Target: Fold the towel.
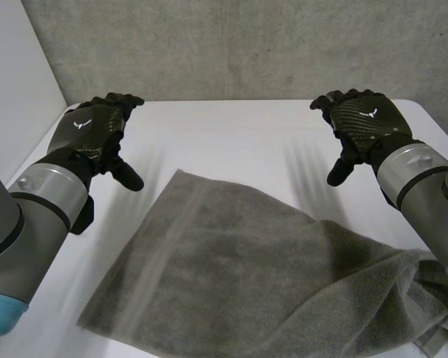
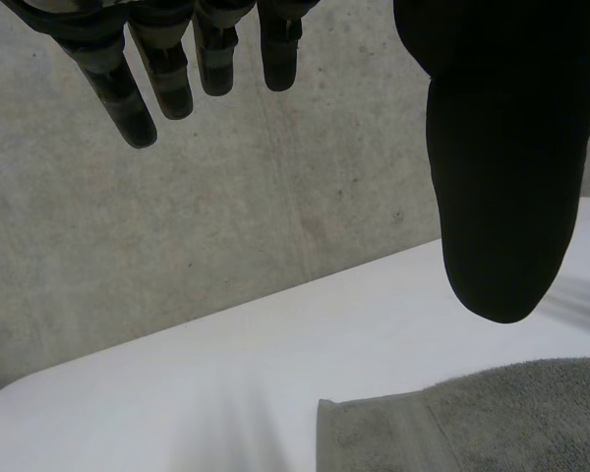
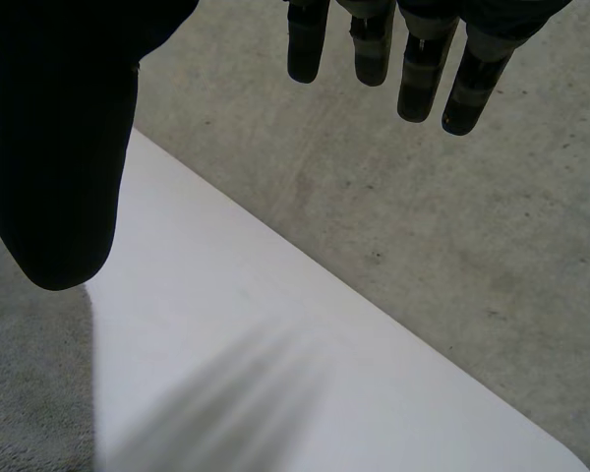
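A white table (image 1: 231, 142) with rounded far corners stands against a rough grey concrete wall (image 1: 246, 45), and a pale flat panel (image 1: 15, 67) closes off the robot's left side. The tabletop is bare along its far half.

The towel (image 1: 231, 283) lies on the near half of the table. It is a grey-green terry cloth, matte and nubbly. Its left part is spread flat, with one corner pointing toward the far side. A smoother woven band runs parallel to the edge that slants from that corner toward the robot. Toward the right the cloth stops lying flat: a soft ridge crosses it, and the part nearest the right arm is rumpled into folds, with a paler hem showing at the near right.

The left hand (image 1: 97, 127) hangs over the table's far left, apart from the cloth, its thumb angled toward the towel's far corner. In its wrist view the fingers (image 2: 128, 108) are straight and spread, well away from the thumb, and nothing is between them — the hand is released.

The right hand (image 1: 362, 119) hangs over the far right, also clear of the towel. Its fingers (image 3: 418, 79) are relaxed and parted from the thumb — it grasps nothing.
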Controlling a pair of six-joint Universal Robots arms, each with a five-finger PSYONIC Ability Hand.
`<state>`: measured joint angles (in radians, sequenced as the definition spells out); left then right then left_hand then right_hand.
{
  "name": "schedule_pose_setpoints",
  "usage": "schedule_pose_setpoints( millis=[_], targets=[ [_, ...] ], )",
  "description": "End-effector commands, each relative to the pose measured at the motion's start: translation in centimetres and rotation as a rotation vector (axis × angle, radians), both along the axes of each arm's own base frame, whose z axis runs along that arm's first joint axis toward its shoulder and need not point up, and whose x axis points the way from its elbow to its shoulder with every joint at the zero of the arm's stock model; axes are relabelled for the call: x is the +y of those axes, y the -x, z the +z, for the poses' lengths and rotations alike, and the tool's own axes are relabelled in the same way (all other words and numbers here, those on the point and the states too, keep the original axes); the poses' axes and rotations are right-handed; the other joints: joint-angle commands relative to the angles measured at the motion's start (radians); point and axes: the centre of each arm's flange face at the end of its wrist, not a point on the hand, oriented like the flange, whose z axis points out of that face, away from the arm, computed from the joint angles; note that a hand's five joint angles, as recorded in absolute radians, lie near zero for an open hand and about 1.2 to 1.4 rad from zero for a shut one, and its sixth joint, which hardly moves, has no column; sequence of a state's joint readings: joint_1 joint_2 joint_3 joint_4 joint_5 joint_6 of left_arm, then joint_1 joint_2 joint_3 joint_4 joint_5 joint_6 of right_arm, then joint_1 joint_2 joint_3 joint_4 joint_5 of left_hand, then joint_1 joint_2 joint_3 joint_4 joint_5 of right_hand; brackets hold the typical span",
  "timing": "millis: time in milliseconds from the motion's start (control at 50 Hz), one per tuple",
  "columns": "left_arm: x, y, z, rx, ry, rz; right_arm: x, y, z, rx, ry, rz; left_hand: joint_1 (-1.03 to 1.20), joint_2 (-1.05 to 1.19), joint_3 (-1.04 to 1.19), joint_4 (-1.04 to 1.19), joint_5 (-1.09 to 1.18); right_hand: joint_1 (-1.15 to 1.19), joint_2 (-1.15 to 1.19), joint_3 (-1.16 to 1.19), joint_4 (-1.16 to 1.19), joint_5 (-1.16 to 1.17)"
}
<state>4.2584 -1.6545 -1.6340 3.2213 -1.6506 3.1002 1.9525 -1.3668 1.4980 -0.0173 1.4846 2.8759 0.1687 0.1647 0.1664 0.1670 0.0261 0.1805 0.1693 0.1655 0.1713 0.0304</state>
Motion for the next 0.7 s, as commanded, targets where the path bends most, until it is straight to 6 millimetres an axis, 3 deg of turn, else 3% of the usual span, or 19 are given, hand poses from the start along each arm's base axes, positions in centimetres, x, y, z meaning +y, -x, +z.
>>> schedule_pose_setpoints(
  millis=[20,140,240,280,400,560,700],
  targets=[
    [0.0,0.0,-0.1,-0.001,-0.002,0.0,0.1,0.0,0.0,0.009,-0.002,0.007,0.007,0.011,0.009,0.008,-0.025,-0.006,0.005,0.009,0.003,-0.03],
    [0.0,0.0,-0.1,-0.008,-0.002,-0.002,0.1,0.0,0.1,0.025,-0.004,0.009,0.01,0.014,0.012,0.011,-0.022,-0.006,0.005,0.009,0.003,-0.03],
    [0.4,0.0,-0.6,-0.022,-0.021,-0.012,0.9,0.4,0.3,0.139,-0.047,0.022,0.024,0.028,0.027,0.026,-0.008,-0.006,0.005,0.009,0.003,-0.03],
    [0.8,0.3,-0.9,-0.026,-0.038,-0.059,1.7,1.0,0.0,0.237,-0.114,0.039,0.03,0.034,0.032,0.032,-0.002,-0.006,0.005,0.009,0.003,-0.03],
    [2.0,0.7,-2.1,-0.038,-0.093,-0.162,3.3,1.1,-0.7,0.318,-0.194,0.115,0.033,0.037,0.035,0.035,0.001,-0.006,0.005,0.009,0.003,-0.03],
    [4.4,0.1,-4.4,-0.101,-0.176,-0.224,6.5,2.0,-2.6,0.383,-0.312,0.241,0.036,0.04,0.038,0.038,0.004,-0.006,0.005,0.009,0.003,-0.03],
    [7.5,-1.2,-7.9,-0.304,-0.212,-0.277,9.8,3.3,-6.0,0.404,-0.436,0.367,0.042,0.046,0.044,0.044,0.01,0.057,0.068,0.072,0.066,0.033]
  ],
)
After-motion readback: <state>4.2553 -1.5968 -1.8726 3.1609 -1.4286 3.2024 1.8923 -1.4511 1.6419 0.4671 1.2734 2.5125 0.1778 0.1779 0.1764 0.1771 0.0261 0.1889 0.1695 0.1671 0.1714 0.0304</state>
